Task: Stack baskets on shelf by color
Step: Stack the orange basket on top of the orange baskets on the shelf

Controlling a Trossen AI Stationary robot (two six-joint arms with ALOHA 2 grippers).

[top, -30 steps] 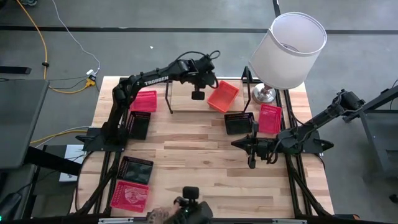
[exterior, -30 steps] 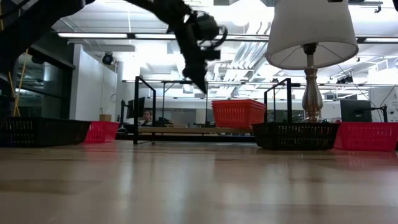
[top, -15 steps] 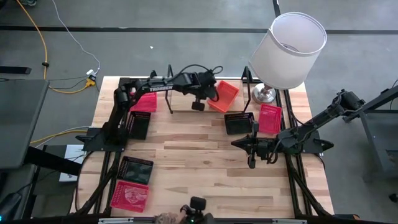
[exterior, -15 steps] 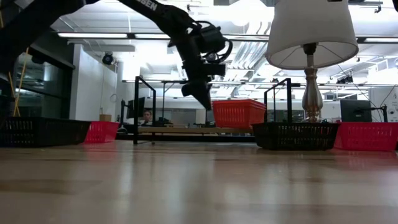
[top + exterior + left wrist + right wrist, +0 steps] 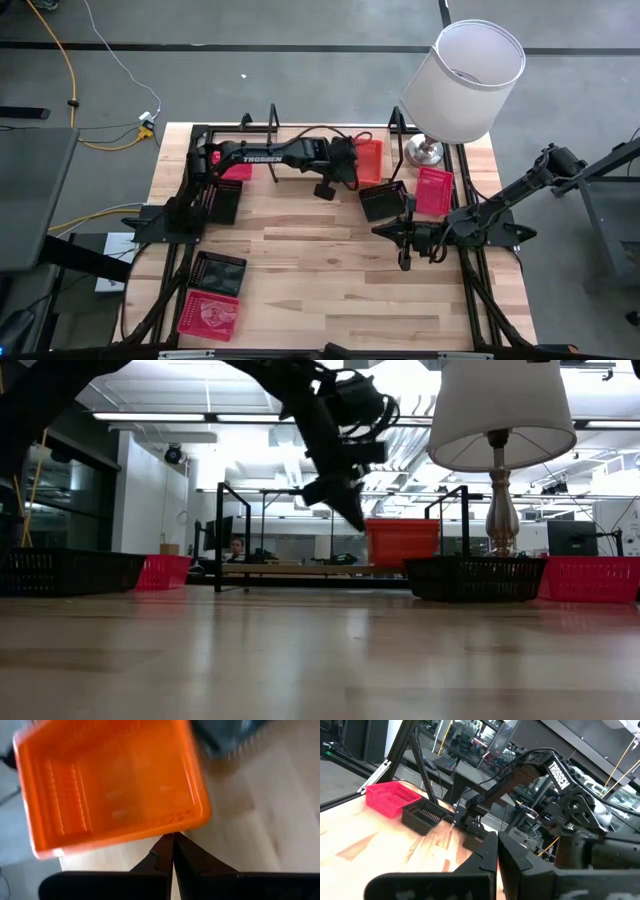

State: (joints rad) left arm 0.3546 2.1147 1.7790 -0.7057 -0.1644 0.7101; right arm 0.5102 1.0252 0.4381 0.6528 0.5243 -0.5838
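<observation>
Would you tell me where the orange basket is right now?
In the high view the orange basket sits on the shelf at the table's far side, just behind a black basket, with the shut left gripper beside it.

Only one word is reading legibly — "TROSSEN", in white capitals on the left arm. In the high view it's showing along the forearm link, running lengthwise. In the right wrist view the same word is showing on that arm farther off, letters running down the link. Nothing else is reading — no labels, numbers or signs on the other things.
</observation>
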